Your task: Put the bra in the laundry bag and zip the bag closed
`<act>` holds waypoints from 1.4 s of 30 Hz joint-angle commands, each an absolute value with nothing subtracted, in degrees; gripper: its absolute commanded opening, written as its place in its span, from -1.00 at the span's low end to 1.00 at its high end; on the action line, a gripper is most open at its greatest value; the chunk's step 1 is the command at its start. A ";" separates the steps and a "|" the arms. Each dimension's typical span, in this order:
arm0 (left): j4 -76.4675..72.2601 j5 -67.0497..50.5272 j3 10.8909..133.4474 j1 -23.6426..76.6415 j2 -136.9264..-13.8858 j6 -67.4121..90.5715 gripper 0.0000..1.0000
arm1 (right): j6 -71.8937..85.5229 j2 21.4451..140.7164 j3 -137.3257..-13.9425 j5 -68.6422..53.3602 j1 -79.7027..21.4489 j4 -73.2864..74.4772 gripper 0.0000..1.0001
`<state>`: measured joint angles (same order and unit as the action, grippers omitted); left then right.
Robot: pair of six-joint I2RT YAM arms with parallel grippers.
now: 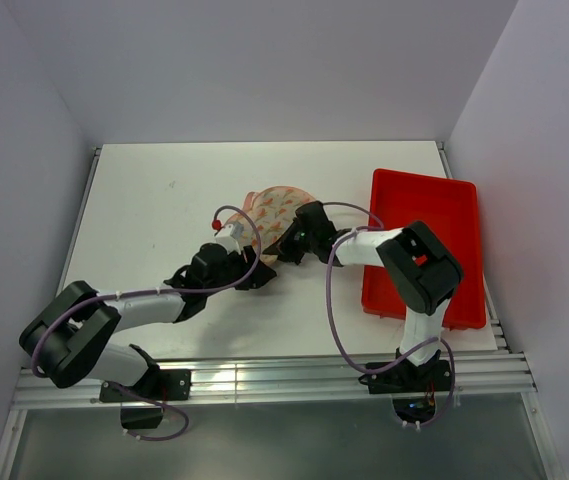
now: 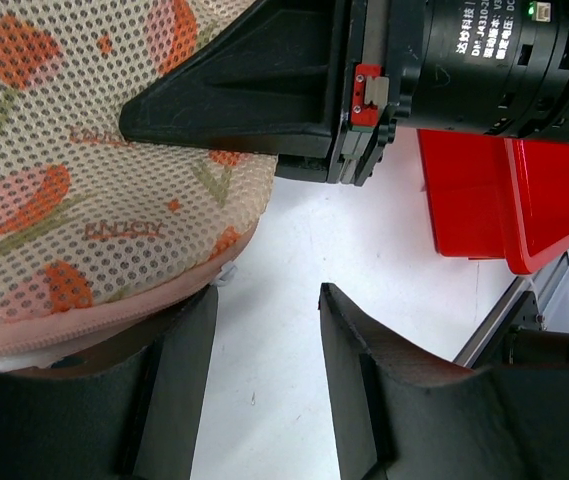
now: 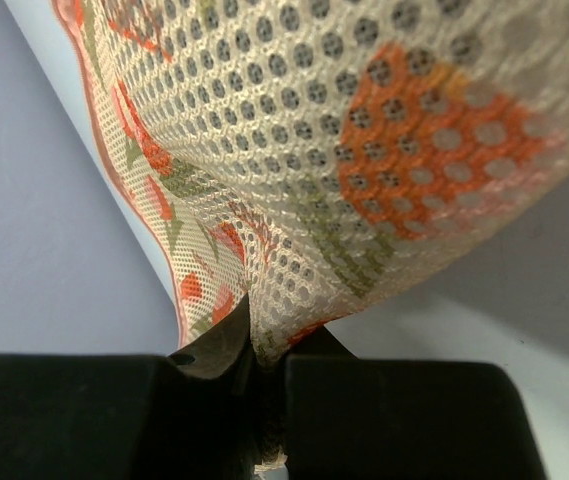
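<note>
The right claw (image 3: 267,345) is pinched fully shut on a fold of the laundry bag (image 3: 364,150). The netted cloth with its orange print is bunched between the two fingers and rises away from them. The left claw (image 2: 266,320) stands about half open with nothing in it. Bare table (image 2: 284,250) shows between its fingers, with a small whitish tab, likely the zip puller, by one fingertip, and the finger (image 2: 179,380) on the bag's side lies just beside the pink zip edge (whether it touches I cannot tell). From above, the bag sits near the middle of the table as a single rounded dome, with both claws meeting at its near edge and the red tray (image 1: 426,215) off to the right. The bra shows in none of the views, and no black cloth is visible on the table. My guess is that it is already inside, with the two halves of the bag folded together over it. That would leave the zipping. The stretch of pink edge seen from the left wrist looks joined, but most of the rim is hidden, so how far round the zip has run cannot be told. As I judge it, the right claw steadies the bag while the left is placed to find the puller.
</note>
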<state>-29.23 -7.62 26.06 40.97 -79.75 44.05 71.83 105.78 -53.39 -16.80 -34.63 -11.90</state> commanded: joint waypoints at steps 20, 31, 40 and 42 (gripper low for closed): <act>-41.39 -5.27 24.26 41.04 -83.49 41.66 0.02 | 67.94 100.81 -56.87 -17.49 -35.51 -5.45 -1.00; -47.98 -5.54 23.12 41.04 -86.40 41.05 -0.01 | 67.33 100.46 -56.78 -19.25 -35.60 -4.48 -1.00; -51.15 -4.83 23.20 41.04 -86.75 40.43 -0.03 | 66.80 97.91 -56.95 -19.60 -35.60 -1.23 -1.00; -51.85 -4.48 23.29 41.04 -87.10 40.69 -0.05 | 66.88 97.65 -56.78 -19.77 -35.60 -1.14 -1.00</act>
<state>-46.33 -7.66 22.72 41.50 -86.11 42.57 68.03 101.75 -55.05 -15.18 -34.61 -3.79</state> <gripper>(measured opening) 0.478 0.070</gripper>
